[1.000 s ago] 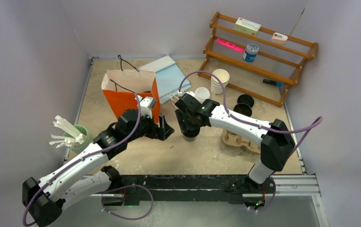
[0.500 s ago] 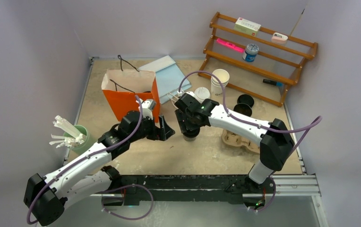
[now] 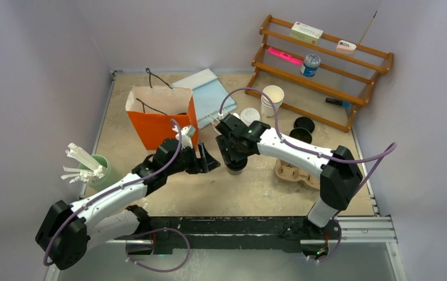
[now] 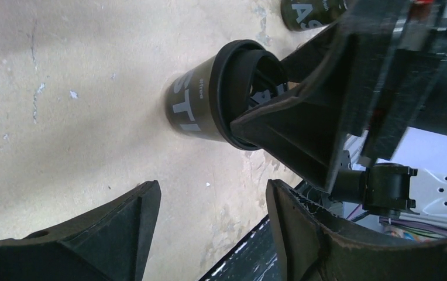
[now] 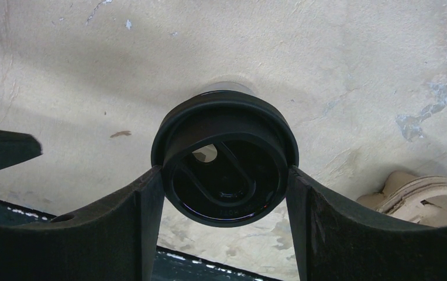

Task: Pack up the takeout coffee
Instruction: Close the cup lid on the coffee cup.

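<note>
A small black paper cup (image 4: pixel 189 105) with white print stands on the table in the middle, also in the top view (image 3: pixel 236 170). A round black lid (image 5: pixel 226 158) sits on its rim. My right gripper (image 5: pixel 226 196) is shut on the lid from above, one finger on each side; in the top view (image 3: pixel 233 158) it hides most of the cup. My left gripper (image 4: pixel 212 202) is open and empty, just left of the cup, apart from it, also in the top view (image 3: pixel 207 158). A second black cup (image 4: pixel 312 12) stands further off, and two black cups or lids (image 3: pixel 302 130) sit behind the carrier.
An orange paper bag (image 3: pixel 161 120) stands open behind my left arm. The brown pulp carrier (image 3: pixel 294 172) lies right of the cup. Stacked white cups (image 3: pixel 272 100), a white lid (image 3: pixel 250 115), a wooden rack (image 3: pixel 326 73) and a green cup of stirrers (image 3: pixel 92 168) stand around.
My left gripper has moved down and a little right, closer to the cup. My right gripper has stayed on the lid.
</note>
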Robot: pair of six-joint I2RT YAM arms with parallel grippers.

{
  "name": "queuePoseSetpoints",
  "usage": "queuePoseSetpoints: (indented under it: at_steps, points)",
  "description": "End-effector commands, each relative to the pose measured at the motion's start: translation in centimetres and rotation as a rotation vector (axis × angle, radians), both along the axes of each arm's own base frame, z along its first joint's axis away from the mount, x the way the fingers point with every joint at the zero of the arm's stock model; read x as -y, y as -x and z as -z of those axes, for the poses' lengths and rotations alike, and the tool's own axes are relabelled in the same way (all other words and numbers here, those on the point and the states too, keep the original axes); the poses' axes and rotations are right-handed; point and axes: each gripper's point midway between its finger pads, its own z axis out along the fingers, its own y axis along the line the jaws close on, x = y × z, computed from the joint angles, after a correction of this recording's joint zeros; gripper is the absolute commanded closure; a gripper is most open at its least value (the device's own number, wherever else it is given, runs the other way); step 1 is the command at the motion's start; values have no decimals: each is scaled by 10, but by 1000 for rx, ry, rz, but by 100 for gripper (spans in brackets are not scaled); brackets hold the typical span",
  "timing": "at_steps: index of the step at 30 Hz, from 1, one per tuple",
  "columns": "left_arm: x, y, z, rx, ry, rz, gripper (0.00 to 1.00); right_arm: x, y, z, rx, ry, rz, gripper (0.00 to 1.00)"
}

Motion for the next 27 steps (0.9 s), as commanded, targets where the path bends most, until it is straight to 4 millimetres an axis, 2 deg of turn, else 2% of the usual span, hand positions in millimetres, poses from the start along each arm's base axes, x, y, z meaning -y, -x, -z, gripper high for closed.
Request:
queuePoseSetpoints:
  at_steps: [1, 8, 15, 22, 27]
  points:
    - [14, -7, -11, -9, 113, -3, 32, 36, 55, 60, -298, 172, -52, 49]
    - [17, -10, 4, -79, 191, -49, 38, 37, 51, 60, -297, 164, -73, 50]
    - [22, -21, 6, -104, 273, -85, 38, 31, 39, 55, -217, 125, -121, 52]
    - [15, -52, 10, -92, 297, -151, 37, 32, 34, 52, -179, 125, -159, 52]
    - [19, -68, 11, -84, 315, -149, 37, 29, 34, 51, -178, 114, -172, 52]
